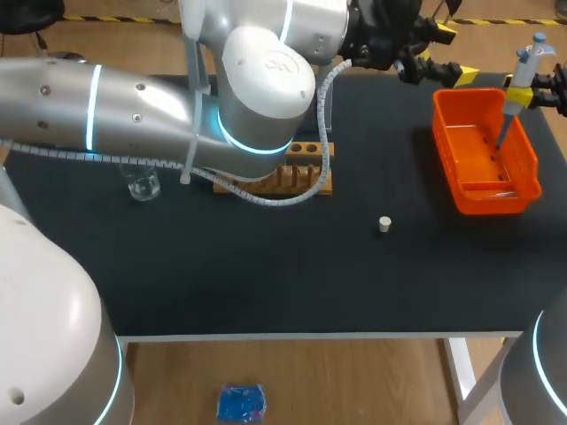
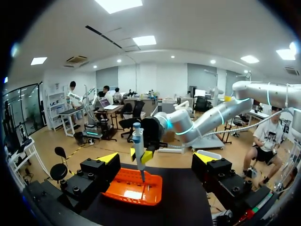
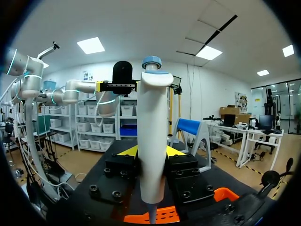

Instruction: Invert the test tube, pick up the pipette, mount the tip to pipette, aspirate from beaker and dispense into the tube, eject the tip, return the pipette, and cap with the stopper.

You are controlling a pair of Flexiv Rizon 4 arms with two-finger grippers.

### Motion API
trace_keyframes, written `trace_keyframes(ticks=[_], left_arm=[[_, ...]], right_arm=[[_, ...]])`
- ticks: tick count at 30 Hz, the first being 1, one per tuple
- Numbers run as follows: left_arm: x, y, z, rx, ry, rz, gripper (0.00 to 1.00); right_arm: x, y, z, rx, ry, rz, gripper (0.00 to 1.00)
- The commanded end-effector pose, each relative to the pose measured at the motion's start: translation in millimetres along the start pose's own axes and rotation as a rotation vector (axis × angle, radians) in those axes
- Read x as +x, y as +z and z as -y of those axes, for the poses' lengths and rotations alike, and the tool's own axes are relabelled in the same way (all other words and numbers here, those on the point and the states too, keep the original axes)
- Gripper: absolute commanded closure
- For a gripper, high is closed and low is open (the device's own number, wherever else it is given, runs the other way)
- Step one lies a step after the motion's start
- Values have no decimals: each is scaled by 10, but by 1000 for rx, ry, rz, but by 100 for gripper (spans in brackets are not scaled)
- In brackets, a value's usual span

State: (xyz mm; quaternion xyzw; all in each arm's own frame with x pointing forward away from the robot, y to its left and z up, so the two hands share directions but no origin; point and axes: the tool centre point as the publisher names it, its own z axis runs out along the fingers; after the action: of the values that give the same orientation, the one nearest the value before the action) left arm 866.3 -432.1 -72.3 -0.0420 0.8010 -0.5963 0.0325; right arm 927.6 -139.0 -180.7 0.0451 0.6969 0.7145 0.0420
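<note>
Currently the black bench (image 1: 266,266) is filling most of the head view and carrying all the labware.

The left arm (image 1: 133,111) is coming in from the left edge of the frame and stretching to the top centre. There the left gripper (image 1: 450,55) is hanging with its fingers spread and nothing between them. Judgement: it is standing clear of the work, and its wrist camera is facing the pipette.

The orange basket (image 1: 523,150) is sitting at the upper right of the frame, close to the bench's far edge. Judgement: it is serving as the tip bin, within the right arm's reach.

The wooden rack (image 1: 306,155) is sitting at upper centre, and the left arm is covering part of it. The test tube is not showing, so its orientation and fill cannot be told.

The right gripper (image 3: 151,153) is pinching the pipette (image 1: 523,75) by its white body, below the blue head, in the upper right corner. It is holding the pipette upright with the narrow end pointing down into the basket. Judgement: it is being held so that a released tip drops inside. Tip ejection looks like the step in hand, though tip mounting cannot be excluded.

The glass beaker (image 1: 143,186) is standing at centre left, just beside the left arm.

The small pale stopper (image 1: 384,224) is lying alone right of centre, well apart from the rack, so capping is not yet done.
</note>
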Motion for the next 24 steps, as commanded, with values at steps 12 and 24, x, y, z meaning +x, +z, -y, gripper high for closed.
trace_keyframes(ticks=[12,24], left_arm=[[-15,-415,-80,-55,131,-140,0],[257,-851,-499,-17,173,-152,0]], right_arm=[[6,4,-11,3,0,2,100],[6,4,-11,3,0,2,100]])
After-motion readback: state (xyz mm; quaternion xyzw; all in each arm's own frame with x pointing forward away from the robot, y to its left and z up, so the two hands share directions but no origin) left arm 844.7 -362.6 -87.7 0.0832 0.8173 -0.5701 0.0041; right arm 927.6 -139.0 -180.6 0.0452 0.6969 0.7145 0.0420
